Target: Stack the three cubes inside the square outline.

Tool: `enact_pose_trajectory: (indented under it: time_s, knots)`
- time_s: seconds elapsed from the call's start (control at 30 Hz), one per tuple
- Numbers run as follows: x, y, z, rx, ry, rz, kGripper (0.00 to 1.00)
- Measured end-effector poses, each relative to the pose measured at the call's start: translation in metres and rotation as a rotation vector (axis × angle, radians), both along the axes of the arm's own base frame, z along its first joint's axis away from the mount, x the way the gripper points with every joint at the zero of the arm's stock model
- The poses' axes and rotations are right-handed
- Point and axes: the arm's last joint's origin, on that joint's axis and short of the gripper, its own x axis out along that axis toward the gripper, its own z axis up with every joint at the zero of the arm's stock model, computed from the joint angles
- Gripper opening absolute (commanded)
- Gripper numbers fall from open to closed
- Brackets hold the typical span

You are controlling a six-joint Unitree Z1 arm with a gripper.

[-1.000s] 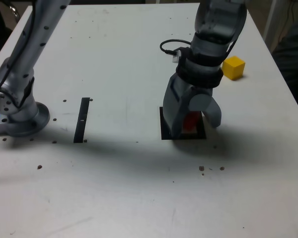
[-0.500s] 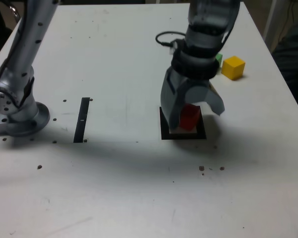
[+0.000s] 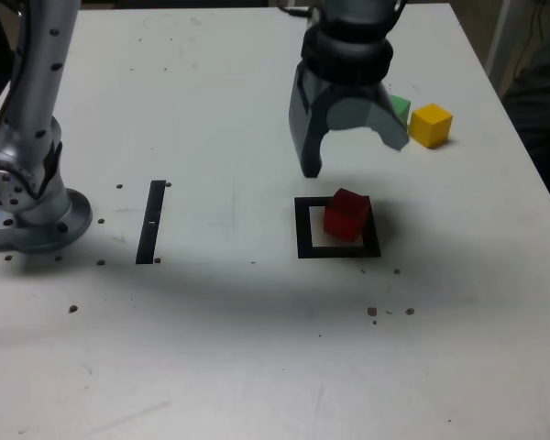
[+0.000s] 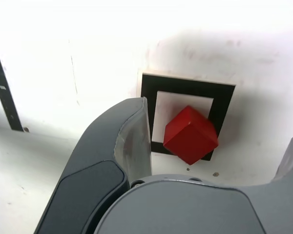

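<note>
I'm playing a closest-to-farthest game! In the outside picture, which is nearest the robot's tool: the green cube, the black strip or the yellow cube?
1. Green cube: right beside the tool, on the exterior view's right.
2. Yellow cube: just right of green.
3. Black strip: far left.

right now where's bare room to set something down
Bare: the table in front of the strip and outline, and between those two. Crowded: the outline, with the red cube; by the gripper, green and yellow cubes.
</note>
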Motion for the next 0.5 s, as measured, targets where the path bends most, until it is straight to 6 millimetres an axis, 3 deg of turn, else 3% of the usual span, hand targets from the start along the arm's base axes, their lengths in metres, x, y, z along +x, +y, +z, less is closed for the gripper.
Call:
enact_pose_trajectory:
  time_s: [0.13, 0.5]
  knots:
    - [0.005, 0.014, 0.011, 0.006, -0.018, -0.032, 1.00]
    - [0.038, 0.044, 0.012, -0.005, -0.036, -0.111, 1.00]
